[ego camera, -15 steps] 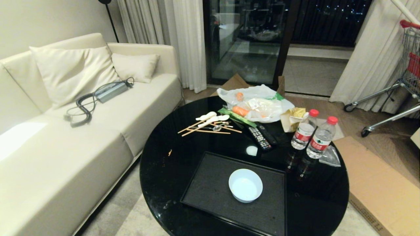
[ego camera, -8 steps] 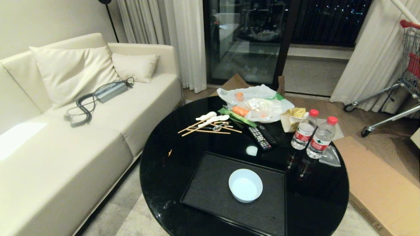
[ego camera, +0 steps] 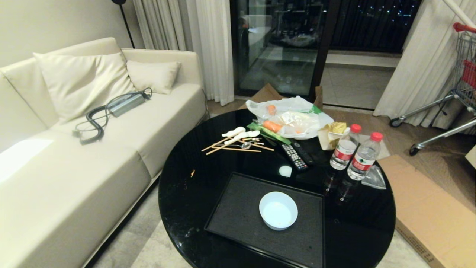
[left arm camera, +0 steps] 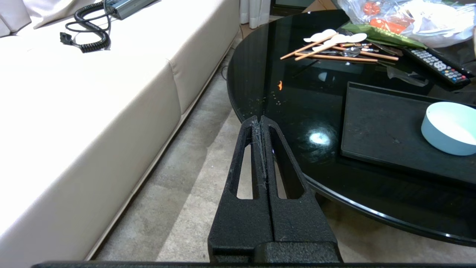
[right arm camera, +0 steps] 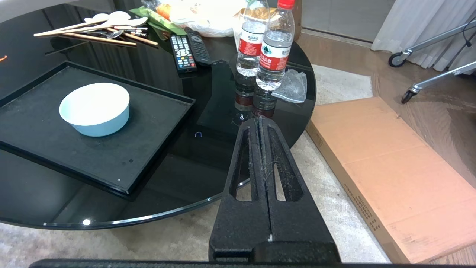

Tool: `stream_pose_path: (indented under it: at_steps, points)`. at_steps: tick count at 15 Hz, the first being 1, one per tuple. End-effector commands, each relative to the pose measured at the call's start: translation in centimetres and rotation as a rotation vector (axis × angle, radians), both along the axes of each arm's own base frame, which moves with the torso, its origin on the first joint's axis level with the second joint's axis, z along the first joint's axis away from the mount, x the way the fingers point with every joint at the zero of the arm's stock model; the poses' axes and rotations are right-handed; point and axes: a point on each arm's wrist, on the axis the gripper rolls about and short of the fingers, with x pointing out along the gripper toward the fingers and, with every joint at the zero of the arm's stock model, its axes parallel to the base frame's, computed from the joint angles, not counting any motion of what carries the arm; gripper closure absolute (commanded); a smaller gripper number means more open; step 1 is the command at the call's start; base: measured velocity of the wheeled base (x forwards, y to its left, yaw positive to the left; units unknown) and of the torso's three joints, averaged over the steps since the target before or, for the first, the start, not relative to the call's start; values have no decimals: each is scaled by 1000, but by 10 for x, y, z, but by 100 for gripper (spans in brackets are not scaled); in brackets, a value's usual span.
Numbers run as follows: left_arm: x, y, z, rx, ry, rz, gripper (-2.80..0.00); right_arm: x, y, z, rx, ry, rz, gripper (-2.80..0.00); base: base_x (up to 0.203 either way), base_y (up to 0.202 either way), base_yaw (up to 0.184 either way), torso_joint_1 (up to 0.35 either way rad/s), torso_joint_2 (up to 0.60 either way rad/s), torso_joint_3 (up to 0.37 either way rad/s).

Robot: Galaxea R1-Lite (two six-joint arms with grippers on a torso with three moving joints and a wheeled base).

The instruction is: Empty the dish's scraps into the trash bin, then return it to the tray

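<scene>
Beside cream sofa (ego camera: pixel 74 156), round black table (ego camera: pixel 186 193)

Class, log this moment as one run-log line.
bowl: upright on tray | left gripper: shut, empty | right gripper: shut, empty

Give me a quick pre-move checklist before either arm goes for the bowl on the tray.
1. Dish upright on the tray: ok.
2. Scraps in the dish: cannot tell; only a faint orange trace shows inside.
3. Trash bin located: not ok; it appears in no view.
4. Left gripper free: ok; shut, empty, off the table's edge near the sofa.
5. Right gripper free: ok; shut, empty, near the water bottles.
6. Room around the dish: ok; nothing else stands on the tray.
</scene>
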Motion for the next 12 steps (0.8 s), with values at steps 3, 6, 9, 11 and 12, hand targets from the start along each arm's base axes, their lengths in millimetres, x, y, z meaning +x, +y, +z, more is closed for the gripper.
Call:
stream_pose_path:
  at_steps: [3,6,9,11,12]
  points:
    - [0,0,0,0,-1,0,0,0,0,0,-1,2,1,0,0,0,0,0,0,0]
    - [0,0,0,0,-1,0,0,0,0,0,-1,2,1,0,0,0,0,0,0,0]
    - [0,0,0,0,-1,0,0,0,0,0,-1,2,1,0,0,0,0,0,0,0]
    - [0,0,0,0,-1,0,0,0,0,0,-1,2,1,0,0,0,0,0,0,0]
    - [0,0,0,0,-1,0,0,0,0,0,-1,2,1,0,0,0,0,0,0,0]
